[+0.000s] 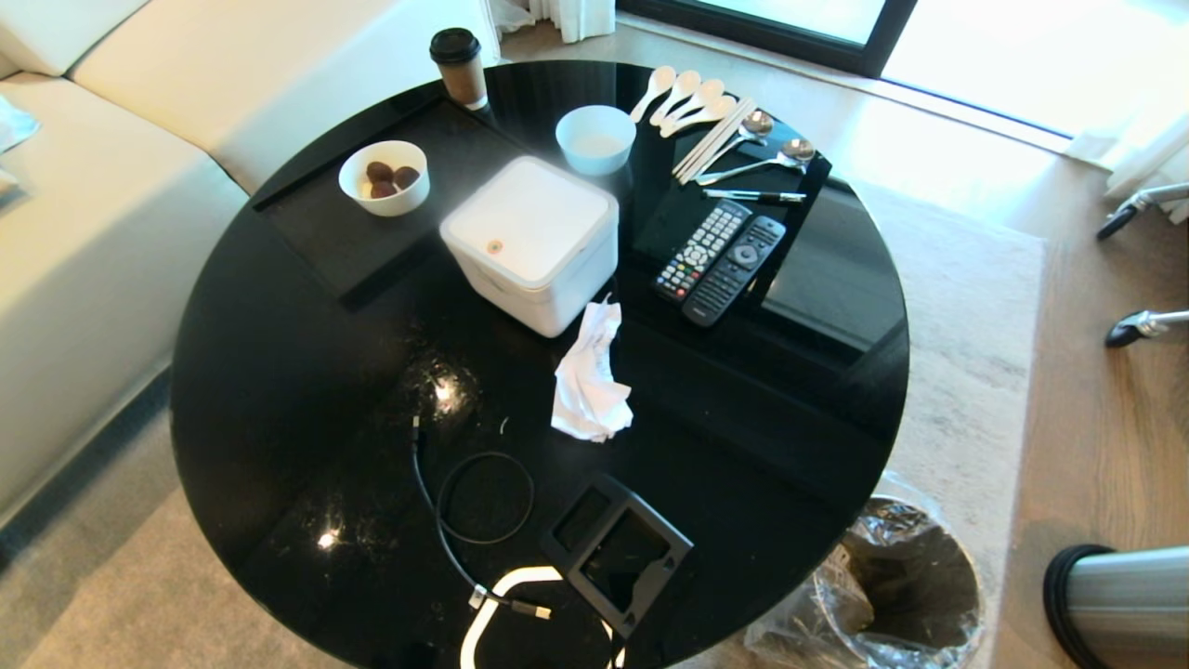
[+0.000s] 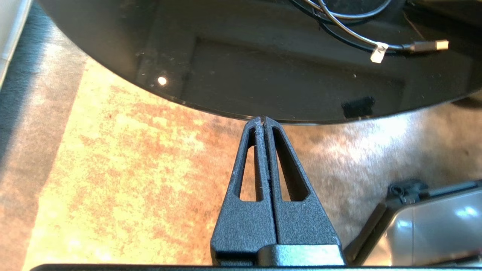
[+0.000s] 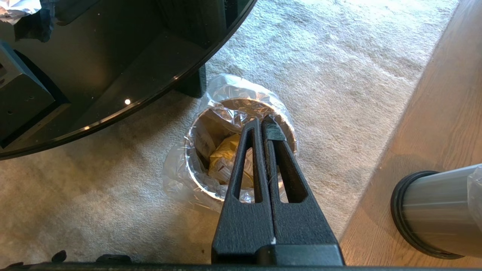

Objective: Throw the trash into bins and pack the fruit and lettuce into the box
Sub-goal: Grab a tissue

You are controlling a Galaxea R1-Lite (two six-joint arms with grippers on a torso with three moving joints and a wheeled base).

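A crumpled white tissue (image 1: 590, 376) lies on the round black table (image 1: 279, 372), just in front of the white box (image 1: 531, 243), whose lid is down. One steel bin (image 1: 896, 585) with a clear liner stands on the carpet by the table's near right edge. The right wrist view shows the gold-yellow wrapper (image 3: 226, 158) lying inside this bin (image 3: 196, 165). My right gripper (image 3: 261, 122) is shut and empty, short of it. My left gripper (image 2: 263, 119) is shut and empty over the carpet, at the table's near rim. A second steel bin (image 1: 1124, 604) lies at the far right. Fruit and lettuce are out of view.
On the table are a black open-framed tray (image 1: 618, 553), a looped black cable (image 1: 464, 520), two remotes (image 1: 720, 262), spoons and chopsticks (image 1: 715, 121), a pen, a bowl of brown balls (image 1: 384, 177), an empty bowl (image 1: 594, 139) and a coffee cup (image 1: 458, 65). A sofa stands left.
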